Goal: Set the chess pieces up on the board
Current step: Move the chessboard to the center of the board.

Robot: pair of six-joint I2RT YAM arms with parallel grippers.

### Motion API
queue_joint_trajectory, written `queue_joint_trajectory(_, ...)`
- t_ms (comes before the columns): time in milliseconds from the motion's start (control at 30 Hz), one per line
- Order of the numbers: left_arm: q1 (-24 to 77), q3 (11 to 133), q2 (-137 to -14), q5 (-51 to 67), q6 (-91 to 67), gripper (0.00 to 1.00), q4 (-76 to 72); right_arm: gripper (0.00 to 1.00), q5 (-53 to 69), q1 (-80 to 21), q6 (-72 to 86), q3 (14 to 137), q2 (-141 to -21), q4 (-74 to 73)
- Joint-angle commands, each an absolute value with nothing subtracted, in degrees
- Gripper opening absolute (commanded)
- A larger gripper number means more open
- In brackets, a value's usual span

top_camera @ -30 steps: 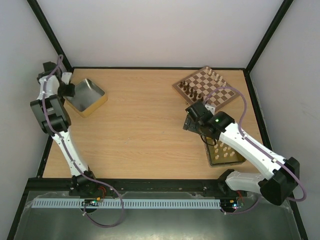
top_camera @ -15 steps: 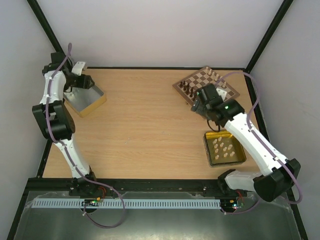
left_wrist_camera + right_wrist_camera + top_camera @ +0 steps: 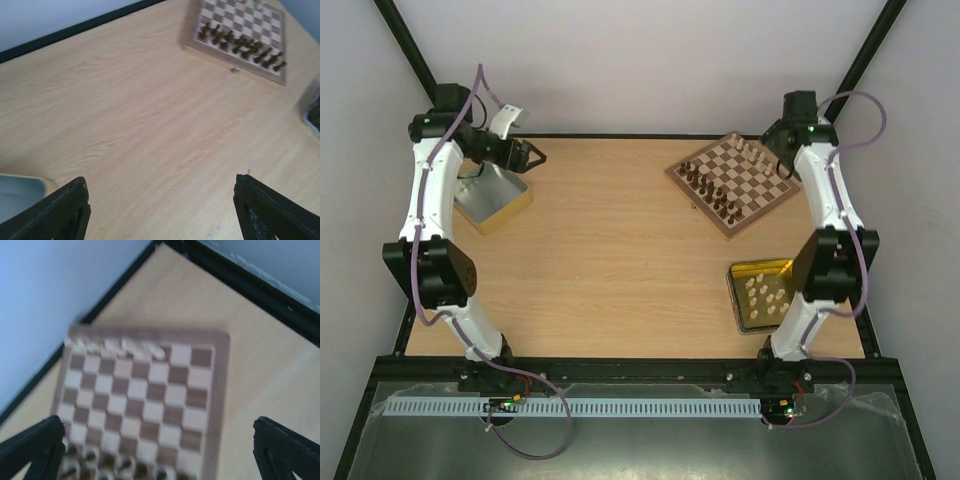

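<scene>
The board lies at the back right of the table. Dark chess pieces stand in rows along its near-left side, and a few pale ones line its far edge. More pale pieces lie in the yellow-sided tray. My right gripper hangs high over the board's far right corner. In the right wrist view it is open and empty above the blurred board. My left gripper is raised beside the silver tin, and in the left wrist view it is open over bare wood.
The tin's corner shows at the bottom left of the left wrist view, with the board far off at the top right. Black frame posts and white walls close in the table's back and sides.
My left gripper rose out of the tin, swung right and opened wider. My right arm lifted from beside the tray, crossed the board and now stands tall at its far right corner, still open.
</scene>
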State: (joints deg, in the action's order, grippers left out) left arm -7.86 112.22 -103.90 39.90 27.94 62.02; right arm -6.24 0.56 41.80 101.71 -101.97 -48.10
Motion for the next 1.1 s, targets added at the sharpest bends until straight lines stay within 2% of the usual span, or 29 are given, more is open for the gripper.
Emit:
queue_joint_trajectory(0,-6.0,108.1,-98.1,42.6,26.5,0.79,66.2,0.99,-2.1,4.7,42.8,115.2,-113.3,-46.7)
queue_joint_trajectory(100,-4.6,104.2,-95.1,42.8,26.4,0.81,67.2,0.99,0.6,6.8,46.1,121.2,-119.9,-43.8)
queue_joint_trajectory(267,-3.8,97.0,-89.5,42.6,25.6,0.82,66.5,1.00,5.4,10.2,50.4,123.5,-125.9,-37.5)
queue_joint_trajectory(367,-3.8,91.8,-86.9,44.0,24.9,0.83,64.9,0.97,6.0,11.2,49.8,124.7,-128.4,-36.1)
queue_joint_trajectory(500,-3.2,88.0,-85.0,45.4,24.1,0.84,64.1,0.95,8.2,12.7,50.0,121.7,-128.2,-31.2)
queue_joint_trajectory(700,-2.7,87.0,-84.6,45.5,23.2,0.85,64.1,0.95,19.1,16.9,54.3,114.3,-129.2,-22.4)
queue_joint_trajectory(1067,-2.2,84.6,-82.2,44.5,23.4,0.87,65.1,0.91,28.9,17.7,56.8,110.5,-133.5,-14.9)
